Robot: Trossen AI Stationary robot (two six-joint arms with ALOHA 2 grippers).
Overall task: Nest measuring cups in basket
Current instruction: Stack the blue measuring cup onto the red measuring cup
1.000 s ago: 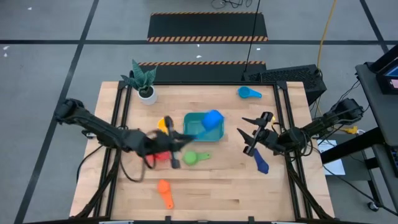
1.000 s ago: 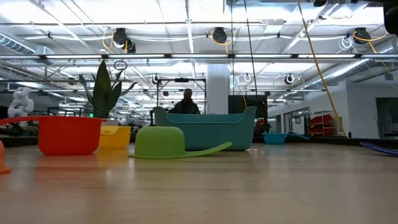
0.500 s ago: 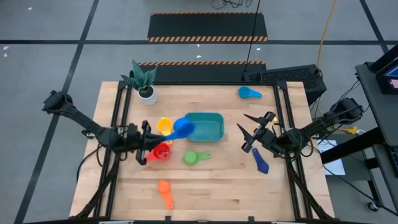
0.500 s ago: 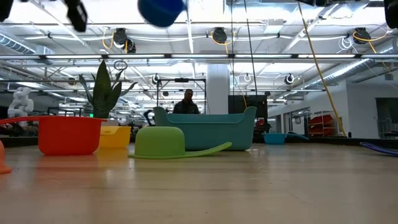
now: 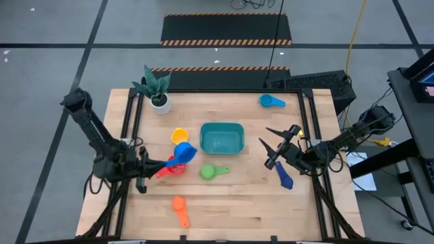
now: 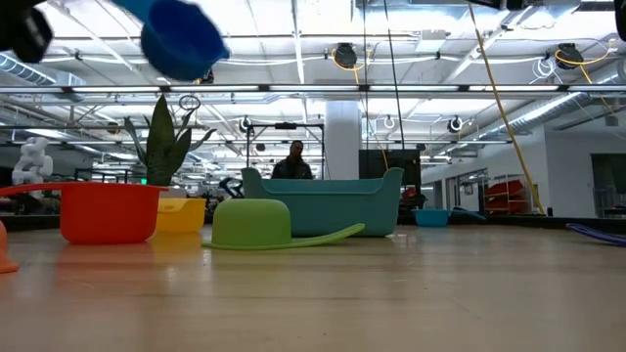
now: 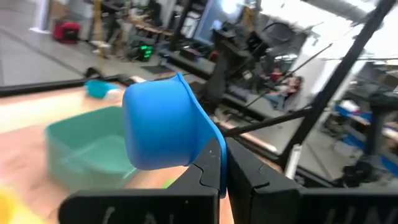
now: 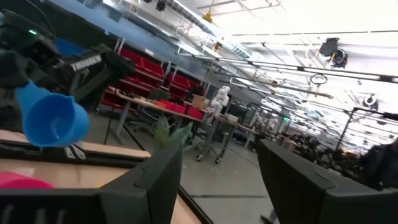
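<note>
The left gripper (image 5: 154, 165) is clenched on the flat handle of the blue cup (image 5: 183, 152), holding it in the air above the table (image 5: 237, 210), over the spot between the yellow cup (image 5: 178, 135) and the red cup (image 5: 175, 167). In the low view the blue cup (image 6: 182, 39) hangs high over the red cup (image 6: 110, 212), tilted, well above everything on the table. The left wrist view shows the blue cup (image 7: 163, 124) pinched by its handle between the dark fingers (image 7: 205, 171), with the basket (image 7: 87, 149) on the table beyond it. The basket (image 5: 222, 138) is teal and sits near the table's middle, just right of the yellow cup, and nothing can be seen in it. The green cup (image 5: 209, 172) lies mouth down in front of the basket, the orange cup (image 5: 179, 205) lies near the front edge, and a light blue cup (image 5: 269, 101) rests at the back right. The right gripper (image 5: 276, 145) waits right of the basket, its fingers spread apart and holding nothing, with the dark blue cup (image 5: 284, 175) lying on the table just beside it. A potted plant (image 5: 156, 88) stands at the back left corner.
</note>
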